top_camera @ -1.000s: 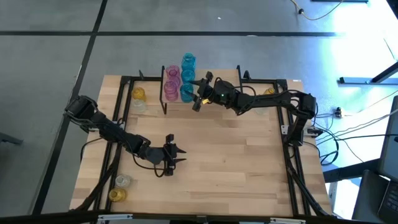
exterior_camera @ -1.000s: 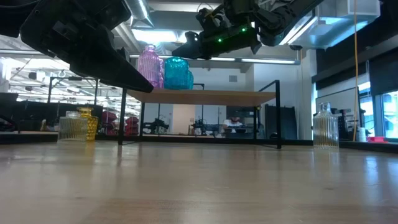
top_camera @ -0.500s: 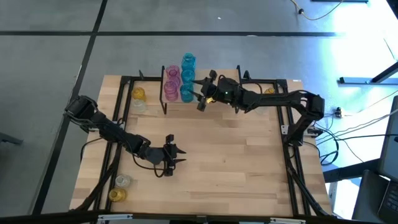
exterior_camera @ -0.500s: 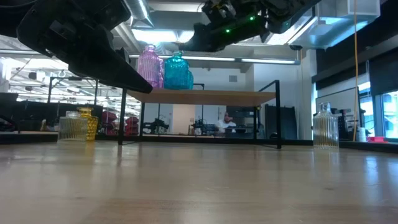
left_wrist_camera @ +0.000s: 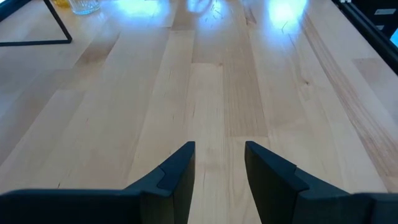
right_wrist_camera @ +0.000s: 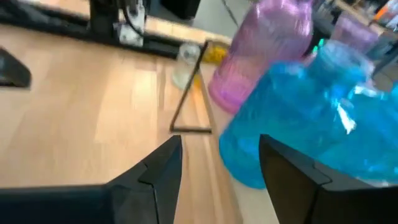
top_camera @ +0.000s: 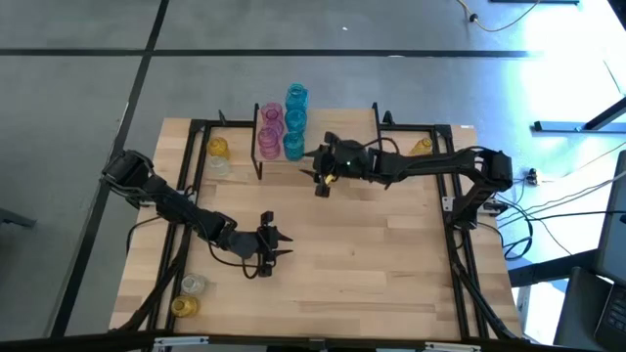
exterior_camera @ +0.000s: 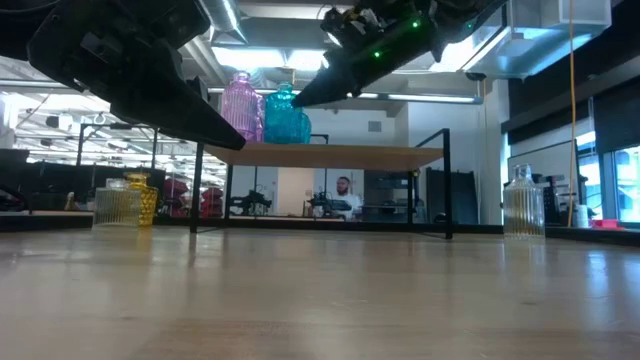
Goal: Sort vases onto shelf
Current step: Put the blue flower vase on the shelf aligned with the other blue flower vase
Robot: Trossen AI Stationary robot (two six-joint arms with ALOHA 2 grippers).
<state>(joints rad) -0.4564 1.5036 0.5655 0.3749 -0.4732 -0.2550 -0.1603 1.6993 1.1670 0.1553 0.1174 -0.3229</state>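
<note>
The large tabletop of pale wooden planks shows visible grain and a satin sheen that mirrors the ceiling lights. On it stands the small shelf with a smooth light-wood board on thin matt black metal legs. On that board, the ribbed translucent pink glass vase and the ribbed translucent teal-blue glass vase look glossy. Left of the shelf, the amber-yellow glass vase and the clear ribbed glass vase shine too. The left gripper's dark fingers look like matt plastic.
</note>
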